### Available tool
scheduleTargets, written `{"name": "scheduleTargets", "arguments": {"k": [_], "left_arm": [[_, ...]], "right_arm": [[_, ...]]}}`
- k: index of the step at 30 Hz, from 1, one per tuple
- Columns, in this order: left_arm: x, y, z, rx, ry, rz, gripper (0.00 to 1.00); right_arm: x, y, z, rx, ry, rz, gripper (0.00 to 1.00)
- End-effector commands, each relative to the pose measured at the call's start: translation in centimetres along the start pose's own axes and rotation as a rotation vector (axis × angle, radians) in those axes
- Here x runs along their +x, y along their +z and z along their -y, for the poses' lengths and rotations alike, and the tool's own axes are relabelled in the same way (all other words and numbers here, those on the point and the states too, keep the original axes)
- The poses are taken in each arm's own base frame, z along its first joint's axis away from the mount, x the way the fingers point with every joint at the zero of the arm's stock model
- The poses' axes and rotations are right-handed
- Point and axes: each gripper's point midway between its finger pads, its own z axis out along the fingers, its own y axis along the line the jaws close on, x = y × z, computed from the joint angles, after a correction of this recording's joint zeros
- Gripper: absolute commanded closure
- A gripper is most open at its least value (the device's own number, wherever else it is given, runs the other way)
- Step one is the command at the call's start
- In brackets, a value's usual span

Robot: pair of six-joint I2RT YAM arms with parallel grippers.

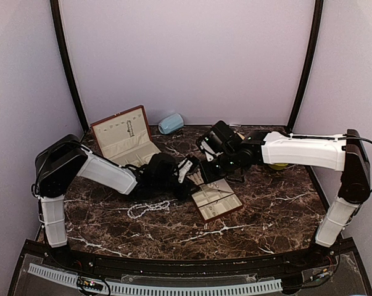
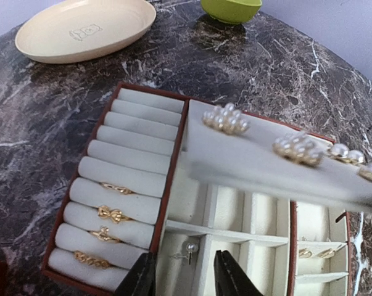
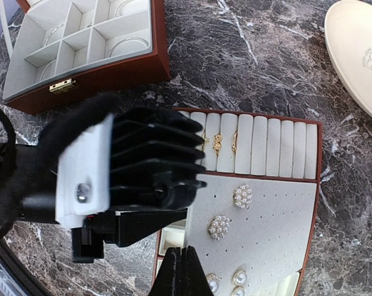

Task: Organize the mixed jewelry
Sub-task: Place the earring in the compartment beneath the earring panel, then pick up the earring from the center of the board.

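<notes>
A small red-brown jewelry box [image 1: 218, 201] lies open mid-table, with gold rings [image 2: 110, 214] in its ring rolls. My left gripper [image 2: 184, 277] is open just above a compartment that holds a small pearl earring [image 2: 192, 249]. It shows in the top view [image 1: 189, 179] at the box's back-left corner. My right gripper [image 3: 183, 274] is shut on the edge of the cream earring panel [image 3: 266, 216] and holds it raised over the compartments. The panel [image 2: 260, 163] carries pearl cluster earrings [image 2: 226, 118]. A white pearl strand [image 1: 148, 208] lies on the marble to the left of the box.
A larger open box [image 1: 124, 139] stands at the back left, and shows in the right wrist view [image 3: 81, 55]. A blue case [image 1: 171, 123] sits by the back wall. A cream plate [image 2: 81, 28] and a green bowl [image 2: 232, 9] sit beyond the small box.
</notes>
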Motion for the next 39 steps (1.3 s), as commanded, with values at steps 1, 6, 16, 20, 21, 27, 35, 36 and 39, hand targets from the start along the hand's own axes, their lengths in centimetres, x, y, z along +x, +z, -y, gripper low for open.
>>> {"name": "scheduleTargets", "arguments": {"k": [1, 6, 16, 20, 21, 27, 35, 36, 39], "left_arm": [[-6.3, -4.6, 0.7, -0.016, 0.060, 0.185, 0.64], [-6.1, -7.6, 1.0, -0.029, 0.098, 0.221, 0.62], [0.0, -10.2, 1.5, 0.067, 0.124, 0.105, 0.61], [2.6, -9.7, 2.4, 0.145, 0.166, 0.050, 0.64], [2.9, -9.6, 2.5, 0.153, 0.174, 0.041, 0.65], [4.8, -7.8, 1.5, 0.126, 0.263, -0.030, 0.66], [6.2, -6.6, 0.9, 0.117, 0.329, -0.070, 0.66], [6.3, -6.6, 0.9, 0.118, 0.328, -0.071, 0.65], [6.6, -6.2, 1.0, 0.126, 0.324, -0.078, 0.65]], "right_arm": [[-1.1, -0.1, -1.2, -0.033, -0.005, 0.039, 1.00], [-1.2, -0.1, -1.2, -0.034, -0.006, 0.040, 1.00], [-1.2, 0.0, -1.5, -0.046, -0.011, 0.042, 1.00], [-1.3, -0.1, -1.5, -0.044, -0.013, 0.044, 1.00], [-1.4, -0.1, -1.5, -0.044, -0.013, 0.044, 1.00], [-1.5, -0.1, -1.7, -0.046, -0.015, 0.044, 1.00], [-1.5, -0.2, -1.6, -0.041, -0.015, 0.043, 1.00], [-1.5, -0.2, -1.6, -0.043, -0.015, 0.043, 1.00], [-1.4, -0.1, -1.7, -0.045, -0.016, 0.041, 1.00]]}}
